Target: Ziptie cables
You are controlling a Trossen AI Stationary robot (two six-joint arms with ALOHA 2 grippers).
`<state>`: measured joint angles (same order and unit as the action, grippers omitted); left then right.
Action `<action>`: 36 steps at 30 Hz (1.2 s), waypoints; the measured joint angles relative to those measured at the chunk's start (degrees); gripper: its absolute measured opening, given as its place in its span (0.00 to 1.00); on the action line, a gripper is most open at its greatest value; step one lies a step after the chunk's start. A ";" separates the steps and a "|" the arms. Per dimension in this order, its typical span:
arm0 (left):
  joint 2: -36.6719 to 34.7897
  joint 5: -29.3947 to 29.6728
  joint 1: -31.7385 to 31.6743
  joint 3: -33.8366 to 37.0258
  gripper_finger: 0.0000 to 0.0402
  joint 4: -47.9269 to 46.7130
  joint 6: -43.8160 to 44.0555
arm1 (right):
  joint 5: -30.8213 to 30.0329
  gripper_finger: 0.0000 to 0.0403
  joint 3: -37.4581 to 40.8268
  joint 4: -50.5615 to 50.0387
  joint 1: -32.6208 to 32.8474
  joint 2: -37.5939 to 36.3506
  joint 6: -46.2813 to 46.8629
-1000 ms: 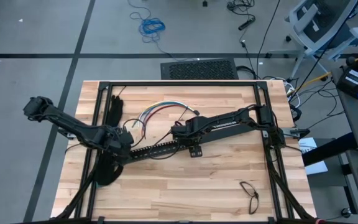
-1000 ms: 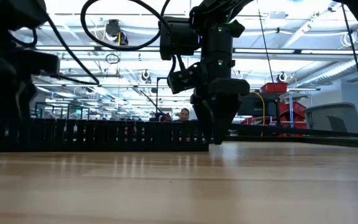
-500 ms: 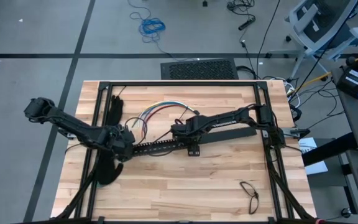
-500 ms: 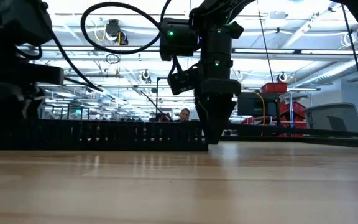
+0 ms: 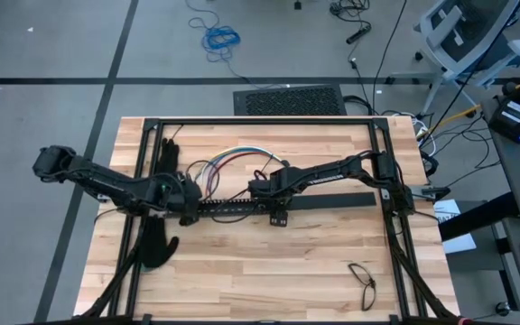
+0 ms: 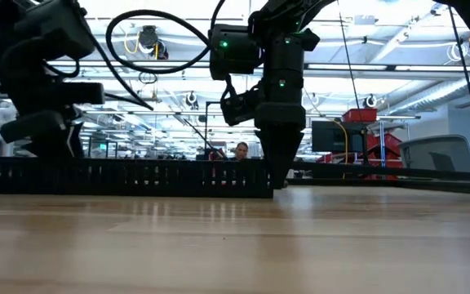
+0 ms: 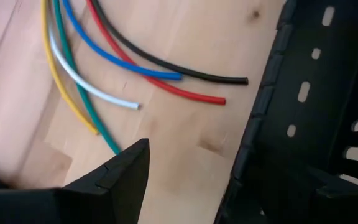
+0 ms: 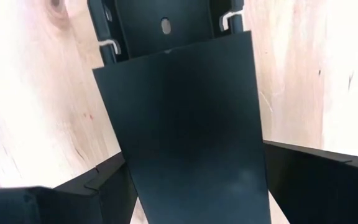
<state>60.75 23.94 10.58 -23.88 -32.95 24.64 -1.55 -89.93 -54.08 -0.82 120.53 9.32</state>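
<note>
Cables [image 5: 228,162] lie on the surface just beyond the slotted black bar [image 5: 233,208], their cut ends [image 7: 166,90] pointing toward it, lengths curving away. Left claw [image 5: 188,200], jaws parted and empty, hovers at the bar's left end, nearest those ends. Right claw [image 5: 264,191] clamps a flat black cover [image 8: 185,124] mid-bar.

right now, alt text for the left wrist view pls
Loose cables in black, red, blue, white, yellow and green fan across the wooden table, their cut ends pointing toward a black slotted bar at the side. One dark finger of the left gripper shows in the foreground, above bare wood.
</note>
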 joint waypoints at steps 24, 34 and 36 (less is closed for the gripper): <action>-0.28 -10.92 -5.68 -9.92 0.64 3.10 -11.69 | 0.16 0.73 0.00 -0.02 0.00 0.00 1.98; 3.26 -14.78 -5.63 -3.75 0.64 30.73 -14.05 | 0.16 0.73 0.00 -0.68 -0.02 0.00 1.56; 5.35 -14.77 -5.63 -2.92 0.64 31.79 -14.99 | 0.16 0.73 0.00 -0.70 0.00 0.00 1.54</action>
<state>66.10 9.17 4.95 -26.80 -1.16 9.65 -1.39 -89.93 -54.78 -0.82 120.53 10.85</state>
